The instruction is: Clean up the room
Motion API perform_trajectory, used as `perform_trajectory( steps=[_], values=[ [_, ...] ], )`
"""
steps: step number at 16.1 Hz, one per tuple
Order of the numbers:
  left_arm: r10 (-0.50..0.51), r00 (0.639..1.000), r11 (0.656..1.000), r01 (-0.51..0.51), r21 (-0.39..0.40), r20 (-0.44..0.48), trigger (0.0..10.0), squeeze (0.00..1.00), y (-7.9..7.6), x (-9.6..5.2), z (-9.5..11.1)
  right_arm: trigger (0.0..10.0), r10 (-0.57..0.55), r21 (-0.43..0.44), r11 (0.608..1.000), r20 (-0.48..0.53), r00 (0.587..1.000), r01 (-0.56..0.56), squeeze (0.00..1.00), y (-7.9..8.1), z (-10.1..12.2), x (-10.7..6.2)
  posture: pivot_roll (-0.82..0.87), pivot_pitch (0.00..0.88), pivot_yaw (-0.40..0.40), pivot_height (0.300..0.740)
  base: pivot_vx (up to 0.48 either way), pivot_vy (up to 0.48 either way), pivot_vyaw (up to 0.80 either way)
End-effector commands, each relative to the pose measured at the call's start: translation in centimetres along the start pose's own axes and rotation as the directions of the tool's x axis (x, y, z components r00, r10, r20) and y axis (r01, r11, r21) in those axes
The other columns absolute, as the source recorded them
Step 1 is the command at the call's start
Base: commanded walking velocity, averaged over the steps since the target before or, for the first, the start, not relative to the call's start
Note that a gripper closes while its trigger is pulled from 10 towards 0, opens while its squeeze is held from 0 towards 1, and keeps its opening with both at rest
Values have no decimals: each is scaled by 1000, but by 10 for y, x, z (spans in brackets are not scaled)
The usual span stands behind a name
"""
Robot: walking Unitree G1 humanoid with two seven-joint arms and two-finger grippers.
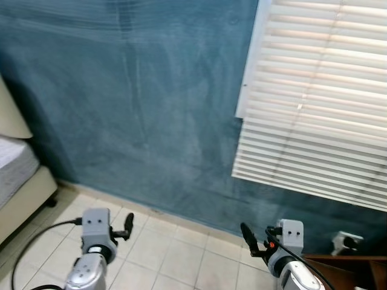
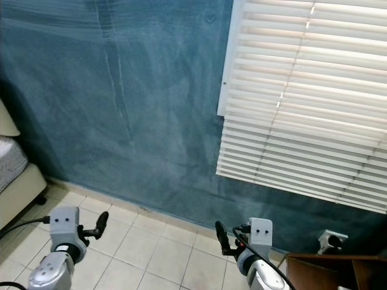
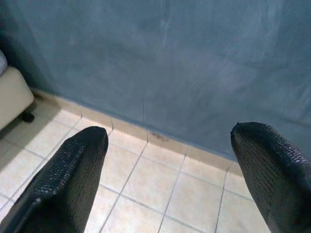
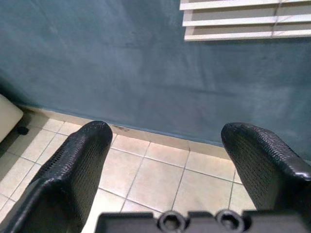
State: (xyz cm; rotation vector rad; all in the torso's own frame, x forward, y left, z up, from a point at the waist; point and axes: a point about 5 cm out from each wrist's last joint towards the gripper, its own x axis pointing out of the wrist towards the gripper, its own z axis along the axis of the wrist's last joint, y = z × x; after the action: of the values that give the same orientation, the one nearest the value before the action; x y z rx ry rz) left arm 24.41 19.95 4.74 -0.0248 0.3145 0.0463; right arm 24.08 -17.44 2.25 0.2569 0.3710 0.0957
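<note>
1. Left gripper (image 3: 165,170): jaws spread wide with nothing between them, held high over the tiled floor (image 3: 146,179) and pointing at the foot of the blue wall (image 3: 160,63).
2. Right gripper (image 4: 163,167): jaws likewise wide apart and empty, aimed at the same wall base; pale tiles fill the gap between its fingers (image 4: 73,165).
3. Both silver arms reach forward from the lower edge of the head views, the left gripper (image 1: 126,225) toward the left, the right gripper (image 1: 249,238) toward the right, well apart from each other.
4. No object for tidying lies between or just beside either pair of jaws; the tiles ahead of them are bare.
5. Bed (image 1: 18,181): cream frame and grey mattress, at the robot's far left, against the wall, well apart from the left gripper.
6. White blinds (image 1: 314,103): slats hang on the wall above the right gripper.
7. Brown wooden furniture (image 2: 326,272): at the lower right corner, beside the right arm, with a white wall fitting (image 2: 331,240) above it.
</note>
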Motion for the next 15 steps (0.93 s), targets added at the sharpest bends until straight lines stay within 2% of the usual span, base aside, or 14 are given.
perform_trajectory(
  steps=[1,5,6,8,9,10,12,15],
  values=[
    [-35,999,999,35,6,34,10000,0,-6,5,8,10000,11,12,1000,42,999,-11,0,0,9,0,32,0,-37,740,0,0,0],
    [-35,999,999,35,6,34,10000,0,-6,5,8,10000,11,12,1000,42,999,-11,0,0,9,0,32,0,-37,740,0,0,0],
    [-65,995,997,68,-32,82,10000,0,-9,12,15,10000,-25,4,1000,64,998,25,0,-7,8,-3,9,0,-33,740,0,0,0],
    [-134,983,991,130,32,130,10000,0,-28,20,26,10000,-83,6,997,90,992,82,0,-15,9,-3,0,0,-30,740,0,0,0],
    [-185,973,979,171,106,139,10000,0,-37,23,31,10000,-106,-1,994,104,989,106,0,-18,12,-2,-9,0,-20,740,0,0,0],
    [-197,970,977,182,113,142,10000,0,-37,25,32,10000,-118,-2,993,113,987,119,0,-19,14,-1,-13,0,-11,740,0,0,0],
    [-168,979,985,162,61,116,10000,0,-28,28,27,10000,-126,-6,992,110,986,128,0,-19,11,-1,-18,0,2,740,0,0,0],
    [-149,981,988,142,57,128,10000,0,-26,24,21,10000,-47,-15,999,142,989,50,0,-5,13,0,-19,0,4,740,0,0,200]
  ],
)
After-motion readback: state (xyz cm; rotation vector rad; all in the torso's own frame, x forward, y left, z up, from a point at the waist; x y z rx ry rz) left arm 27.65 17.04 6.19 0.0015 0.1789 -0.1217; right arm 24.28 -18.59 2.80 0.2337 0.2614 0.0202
